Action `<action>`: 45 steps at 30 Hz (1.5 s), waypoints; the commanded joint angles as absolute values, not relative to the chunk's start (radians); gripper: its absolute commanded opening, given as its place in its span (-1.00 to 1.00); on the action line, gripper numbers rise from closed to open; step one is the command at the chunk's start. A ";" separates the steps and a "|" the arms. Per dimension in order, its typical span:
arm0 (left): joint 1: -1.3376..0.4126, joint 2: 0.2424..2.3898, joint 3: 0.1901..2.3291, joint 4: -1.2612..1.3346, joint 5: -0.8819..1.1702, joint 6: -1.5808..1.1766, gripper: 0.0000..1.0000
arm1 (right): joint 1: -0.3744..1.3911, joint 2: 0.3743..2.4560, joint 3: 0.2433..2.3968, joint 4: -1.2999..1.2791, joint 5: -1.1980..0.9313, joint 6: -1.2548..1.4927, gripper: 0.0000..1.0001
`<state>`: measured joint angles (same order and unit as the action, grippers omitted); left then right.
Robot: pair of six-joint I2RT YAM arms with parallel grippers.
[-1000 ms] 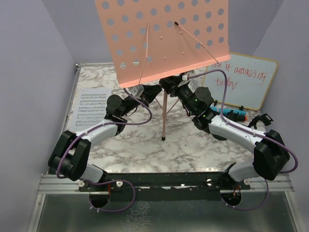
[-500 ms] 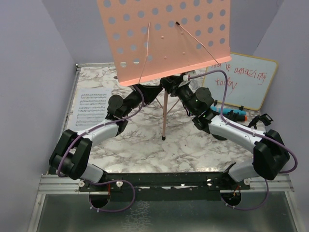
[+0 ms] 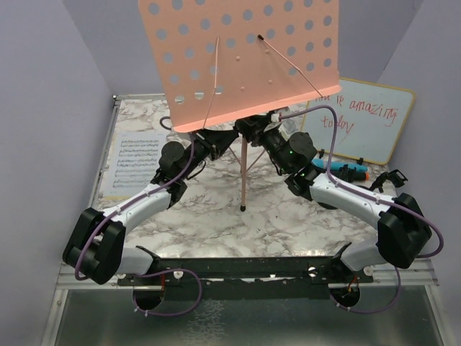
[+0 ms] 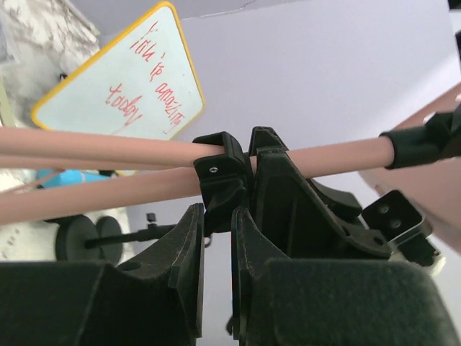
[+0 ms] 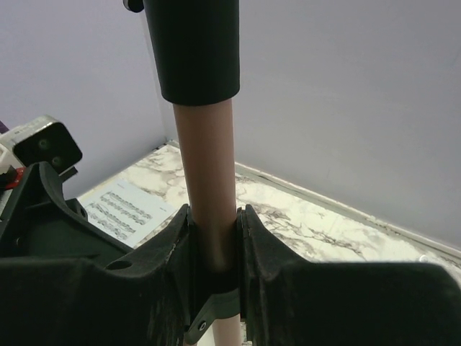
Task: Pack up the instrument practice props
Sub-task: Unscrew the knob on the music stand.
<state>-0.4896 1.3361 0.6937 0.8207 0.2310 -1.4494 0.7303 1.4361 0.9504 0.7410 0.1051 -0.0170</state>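
The pink perforated music rack tilts high over the table's far half, and one thin leg reaches down to the marble. My right gripper is shut on its pink pole, just below a black sleeve. My left gripper comes in from the left, jaws nearly together on the black clamp that sits on the pink tubes. In the top view both grippers, left and right, meet under the rack. A sheet-music page lies at the left. A blue microphone lies behind the right arm.
A yellow-framed whiteboard with red writing leans on the back right wall. Black round bases stand below the blue microphone in the left wrist view. Purple walls close in the left, back and right.
The rack has shifted a little left and down. The left arm has stretched out, its elbow dropping toward the near left. The right arm has held still.
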 commanded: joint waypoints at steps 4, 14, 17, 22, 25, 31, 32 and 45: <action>-0.485 1.277 0.776 0.671 0.189 -1.713 -1.00 | 0.719 1.473 0.971 0.557 0.244 0.063 -0.99; -0.471 1.221 0.743 0.640 0.140 -1.536 -0.07 | 0.719 1.467 0.981 0.543 0.233 0.046 -0.99; -0.471 1.228 0.770 0.630 0.154 -1.499 0.06 | 0.719 1.465 0.984 0.538 0.229 0.044 -1.00; -0.471 1.259 0.798 0.598 0.178 -1.477 0.07 | 0.719 1.464 0.990 0.530 0.223 0.044 -0.99; -0.471 1.274 0.791 0.588 0.182 -1.475 0.02 | 0.719 1.462 0.988 0.528 0.218 0.045 -0.99; -0.471 1.303 0.798 0.535 0.172 -1.408 -0.01 | 0.719 1.461 0.990 0.522 0.207 0.050 -0.99; -0.471 1.304 0.805 0.515 0.162 -1.386 -0.01 | 0.719 1.460 0.989 0.522 0.208 0.049 -0.99; -0.476 1.367 0.892 0.471 0.244 -1.302 -0.20 | 0.719 1.468 0.988 0.525 0.215 0.044 -0.99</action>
